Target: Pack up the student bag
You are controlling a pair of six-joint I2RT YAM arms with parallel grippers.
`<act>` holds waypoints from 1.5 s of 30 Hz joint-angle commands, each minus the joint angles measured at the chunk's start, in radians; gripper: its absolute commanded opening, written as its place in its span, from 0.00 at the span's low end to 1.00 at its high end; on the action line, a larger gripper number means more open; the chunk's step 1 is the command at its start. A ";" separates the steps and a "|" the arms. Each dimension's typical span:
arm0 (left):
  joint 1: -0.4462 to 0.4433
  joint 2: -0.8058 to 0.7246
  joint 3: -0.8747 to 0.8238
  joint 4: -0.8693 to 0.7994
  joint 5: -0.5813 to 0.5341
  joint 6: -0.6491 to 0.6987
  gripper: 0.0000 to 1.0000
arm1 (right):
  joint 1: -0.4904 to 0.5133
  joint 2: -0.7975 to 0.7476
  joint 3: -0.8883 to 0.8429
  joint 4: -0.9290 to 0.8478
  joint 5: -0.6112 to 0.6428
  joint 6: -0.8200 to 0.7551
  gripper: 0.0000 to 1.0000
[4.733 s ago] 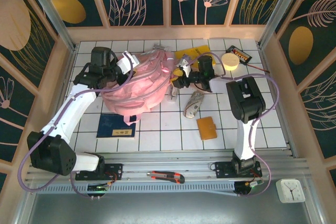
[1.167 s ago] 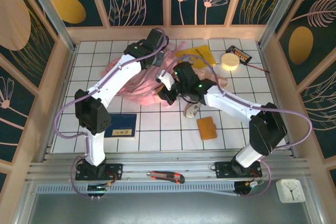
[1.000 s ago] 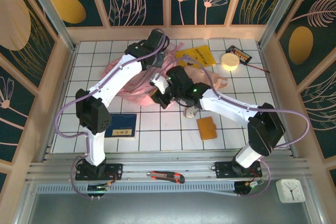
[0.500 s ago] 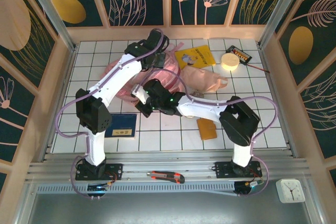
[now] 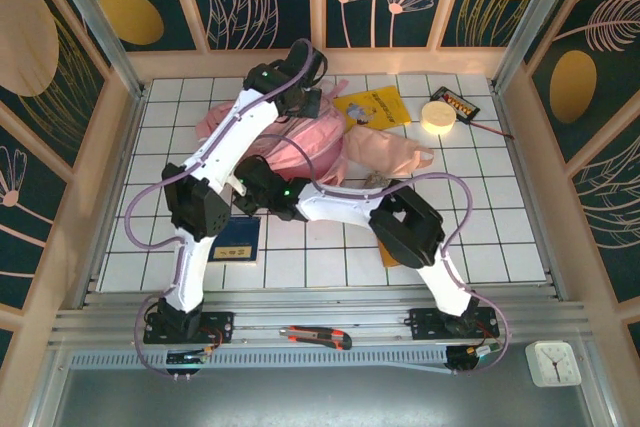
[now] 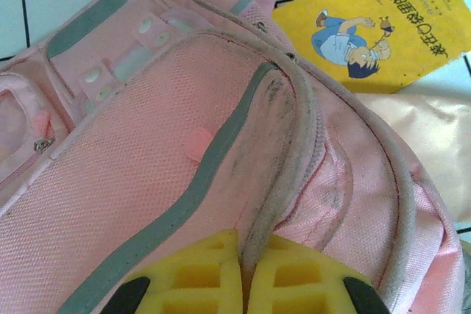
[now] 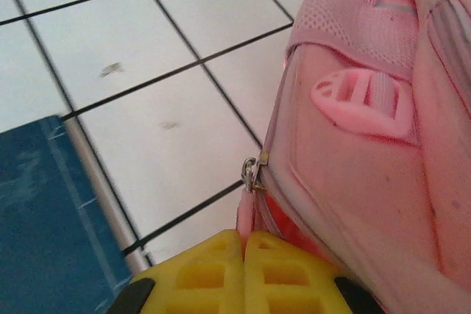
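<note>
Two pincers, both closed on the bag.

Top view: the bag (image 5: 305, 142) is lying a little left of centre, toward the far side of the counter (image 5: 500, 207). The left pincer (image 5: 303, 99) is clamped at its far edge, near the yellow booklet (image 5: 372, 107). The right pincer (image 5: 244, 183) is now at the bag's near-left corner. A second ago it was at the near-right side, so a sweep along the near edge has been made while the far edge was kept pinned. Booklet, pale pouch (image 5: 390, 152), tape roll (image 5: 437, 117) and blue book (image 5: 235, 239) are all outside the bag.

Left wrist view: the left pincer (image 6: 241, 248) is shut, with a ridge of bag (image 6: 162, 145) fabric beside a zip line pinched between the fingers. Booklet (image 6: 375, 20) and pouch (image 6: 441, 130) are seen just past the bag.

Right wrist view: the right pincer (image 7: 243, 244) is closed on the pink zip tab (image 7: 245, 212). The metal slider (image 7: 252, 173) sits just above the fingertips at the bag's (image 7: 368, 145) edge. The blue book (image 7: 44, 204) is close by. A reddish slit is seen behind the slider; an open zip cannot be confirmed from it.

Judgement: the sweep is read as the zip being run open with the bag anchored. Packing proper has not been started. Next, the tab is to be released and the opening spread. Risk: the soft bag gets dragged instead of the zip running.
</note>
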 commanded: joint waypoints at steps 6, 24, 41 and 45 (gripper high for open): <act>-0.020 0.065 0.277 -0.086 0.014 -0.004 0.00 | 0.003 -0.009 0.023 0.173 -0.083 0.001 0.49; -0.016 0.123 0.319 -0.090 -0.037 0.051 0.00 | -0.295 -0.830 -0.535 -0.086 -0.374 0.670 0.79; -0.017 0.123 0.315 -0.078 0.000 0.061 0.00 | -0.620 -0.592 -0.617 0.424 -0.715 1.141 0.76; -0.017 0.128 0.309 -0.072 0.014 0.061 0.00 | -0.613 -0.532 -0.558 0.459 -0.715 1.149 0.60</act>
